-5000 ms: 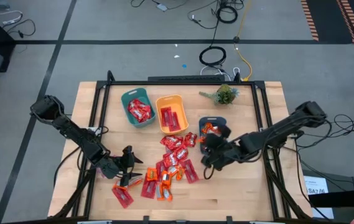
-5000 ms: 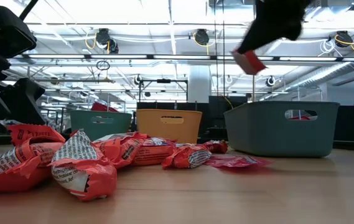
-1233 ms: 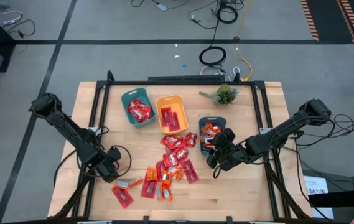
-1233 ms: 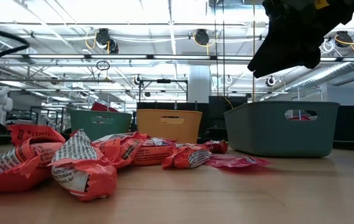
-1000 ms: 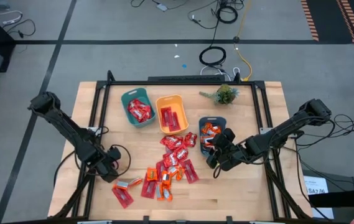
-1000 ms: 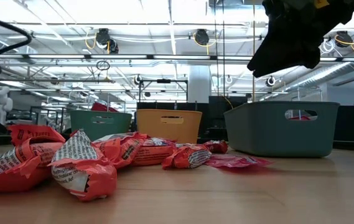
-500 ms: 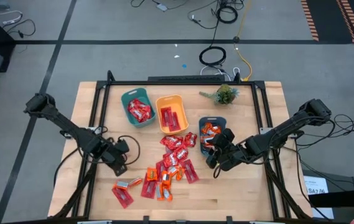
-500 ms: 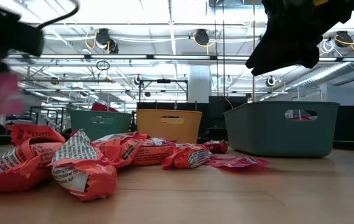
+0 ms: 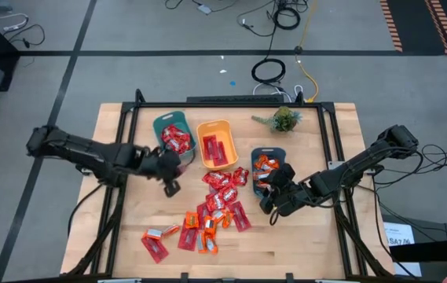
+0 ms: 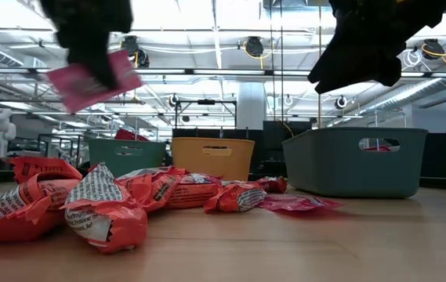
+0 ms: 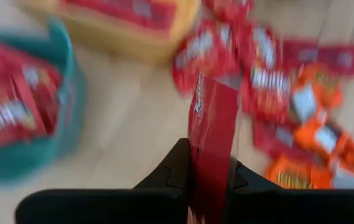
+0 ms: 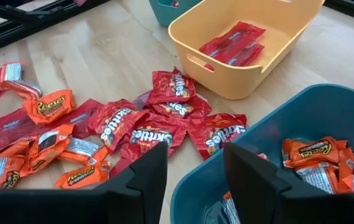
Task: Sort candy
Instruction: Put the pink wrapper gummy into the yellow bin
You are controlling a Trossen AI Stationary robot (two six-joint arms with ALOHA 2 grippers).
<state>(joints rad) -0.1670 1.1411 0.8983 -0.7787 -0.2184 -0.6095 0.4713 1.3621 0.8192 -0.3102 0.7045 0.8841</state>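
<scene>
Red and orange wrapped candy [image 9: 219, 200] lies in a loose pile on the wooden table's middle. My left gripper [image 9: 170, 182] hangs above the table just in front of the teal bin [image 9: 174, 137], shut on a flat red candy packet [image 11: 211, 134]. My right gripper [image 12: 195, 180] stands open over the table beside the dark teal bin [image 9: 266, 163], with nothing between its fingers. In that bin lie orange candies [image 12: 316, 155]. Flat red packets lie in the orange bin [image 9: 215, 144], and red candies in the teal bin. My left gripper pinches the red packet by one end [image 11: 206, 177] between its two fingers, the packet edge-on in the gap. The fingers come from above, pointing down. The packet [image 10: 93, 78] hangs tilted below the fingers, lifted clear of the table.
A small green plant [image 9: 284, 119] stands at the table's far edge, right of the bins. A black frame rail [image 9: 231, 104] runs round the table. Bare wood lies along the near edge and at the far left.
My left gripper has swung from the table's near left up and toward the far right, to just in front of the teal bin, turning as it went. It has shut on the red packet, which has risen with it. My right gripper has kept still.
</scene>
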